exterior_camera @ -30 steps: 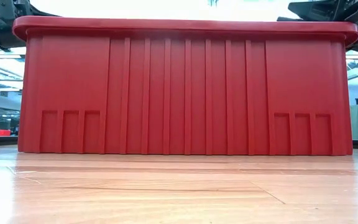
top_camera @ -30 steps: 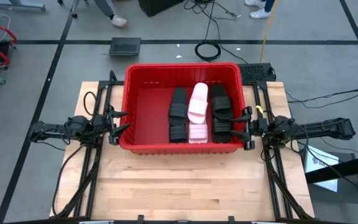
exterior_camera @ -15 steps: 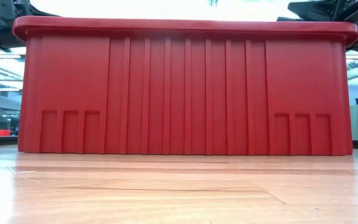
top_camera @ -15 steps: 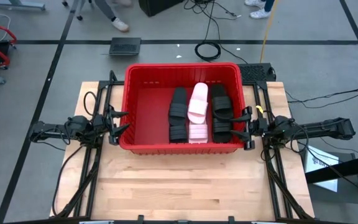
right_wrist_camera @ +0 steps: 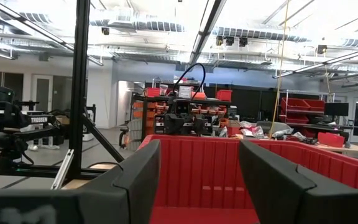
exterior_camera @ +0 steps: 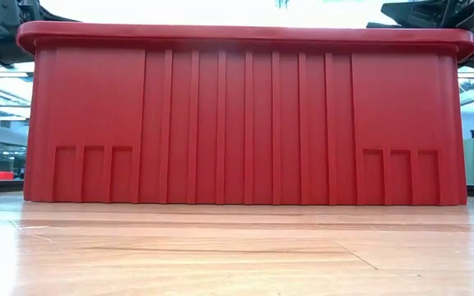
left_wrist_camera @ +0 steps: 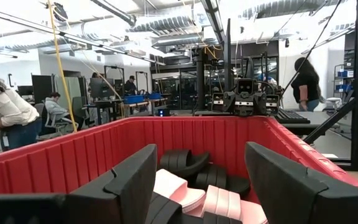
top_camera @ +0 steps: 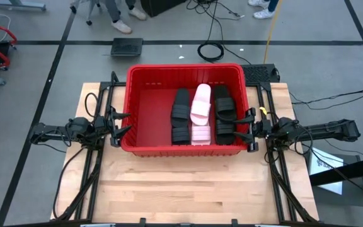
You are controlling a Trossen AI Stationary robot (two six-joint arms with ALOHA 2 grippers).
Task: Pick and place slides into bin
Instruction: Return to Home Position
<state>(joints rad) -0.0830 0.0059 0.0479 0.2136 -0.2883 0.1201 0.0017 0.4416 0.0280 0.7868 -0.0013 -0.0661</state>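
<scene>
The slides [top_camera: 200,115] lie in the bin [top_camera: 130,94]; I think they are light and soft, best held by the strap. The left end effector [top_camera: 120,125] and right end effector [top_camera: 249,130] wait spread beside it.

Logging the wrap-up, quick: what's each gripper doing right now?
Left gripper: open, holding nothing, at the left wall of the bin.
Right gripper: open, holding nothing, at the bin's right wall.

You are in an open robotics lab or workshop. Exposed ceiling ducts [left_wrist_camera: 160,22] run overhead, red storage crates [right_wrist_camera: 298,67] sit on shelving, and a seated person [left_wrist_camera: 55,109] works at a desk. At 12 o'clock from your wooden table [top_camera: 169,189], a coiled cable [top_camera: 211,50] lies on the grey floor.
</scene>
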